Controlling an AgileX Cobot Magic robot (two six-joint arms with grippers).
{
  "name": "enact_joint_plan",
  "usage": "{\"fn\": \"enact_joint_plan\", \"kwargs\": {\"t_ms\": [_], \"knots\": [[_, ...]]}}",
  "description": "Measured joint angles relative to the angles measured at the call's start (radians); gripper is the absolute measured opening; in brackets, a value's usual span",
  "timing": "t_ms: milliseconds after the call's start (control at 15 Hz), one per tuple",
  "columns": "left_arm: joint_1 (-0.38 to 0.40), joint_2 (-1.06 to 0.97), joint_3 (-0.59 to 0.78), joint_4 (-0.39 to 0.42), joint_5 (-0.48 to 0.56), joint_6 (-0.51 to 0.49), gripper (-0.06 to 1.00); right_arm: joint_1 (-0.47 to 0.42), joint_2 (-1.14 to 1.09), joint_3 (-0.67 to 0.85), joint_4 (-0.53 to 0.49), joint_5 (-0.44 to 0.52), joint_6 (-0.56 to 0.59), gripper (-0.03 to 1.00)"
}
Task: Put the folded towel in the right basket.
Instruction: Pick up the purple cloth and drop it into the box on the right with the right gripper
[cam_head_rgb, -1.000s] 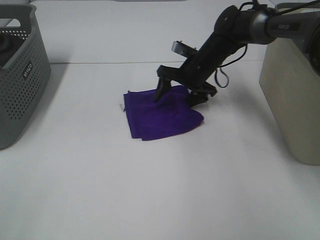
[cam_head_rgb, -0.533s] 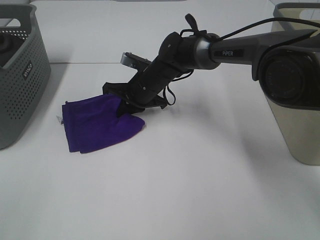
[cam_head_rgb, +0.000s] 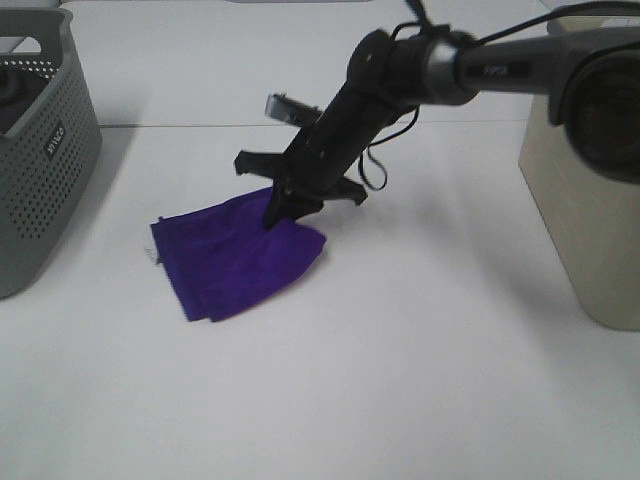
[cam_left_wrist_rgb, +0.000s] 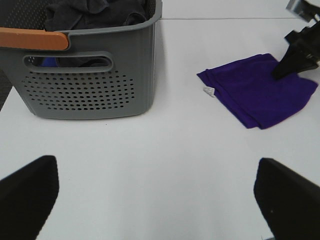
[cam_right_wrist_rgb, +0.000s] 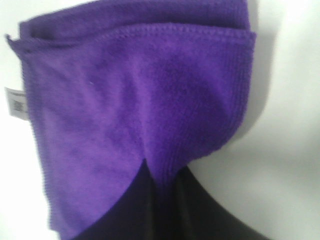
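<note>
The folded purple towel (cam_head_rgb: 235, 258) lies on the white table left of centre. My right gripper (cam_head_rgb: 283, 207) reaches in from the right and is shut on the towel's far right edge, pinching the cloth up there. The right wrist view shows the towel (cam_right_wrist_rgb: 125, 95) filling the picture, with a fold pinched between the closed dark fingers (cam_right_wrist_rgb: 165, 210). The right basket (cam_head_rgb: 588, 190) is beige and stands at the table's right edge, well away from the towel. My left gripper (cam_left_wrist_rgb: 159, 192) is open and empty, high over the near table; the towel (cam_left_wrist_rgb: 255, 92) lies ahead of it.
A grey perforated basket (cam_head_rgb: 40, 150) stands at the left edge; the left wrist view shows it (cam_left_wrist_rgb: 90, 85) holding dark cloth. A small white tag (cam_left_wrist_rgb: 208, 90) sticks out of the towel's left corner. Bare white table lies between towel and beige basket.
My right gripper dragged the towel far to the left, then back a little to the right. The towel now lies more skewed. The left arm has not visibly moved.
</note>
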Motion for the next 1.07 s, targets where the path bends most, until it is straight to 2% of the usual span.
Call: {"fn": "enact_joint_plan", "kwargs": {"t_ms": [133, 467, 600, 867, 933, 1000, 1067], "knots": [[0.000, 0.000, 0.000, 0.000, 0.000, 0.000, 0.99, -0.096, -0.181, 0.000, -0.001, 0.083, 0.001, 0.06], [0.000, 0.000, 0.000, 0.000, 0.000, 0.000, 0.99, -0.330, -0.520, 0.000, -0.095, 0.168, 0.001, 0.06], [0.000, 0.000, 0.000, 0.000, 0.000, 0.000, 0.99, -0.500, -0.607, 0.000, -0.146, 0.209, 0.001, 0.06], [0.000, 0.000, 0.000, 0.000, 0.000, 0.000, 0.99, -0.774, -0.649, 0.000, -0.188, 0.254, 0.000, 0.06], [0.000, 0.000, 0.000, 0.000, 0.000, 0.000, 0.99, -0.820, -0.642, 0.000, -0.198, 0.259, 0.000, 0.06], [0.000, 0.000, 0.000, 0.000, 0.000, 0.000, 0.99, -0.858, -0.613, 0.000, -0.251, 0.271, 0.000, 0.06], [0.000, 0.000, 0.000, 0.000, 0.000, 0.000, 0.99, -0.859, -0.603, 0.000, -0.267, 0.272, 0.000, 0.06]]}}
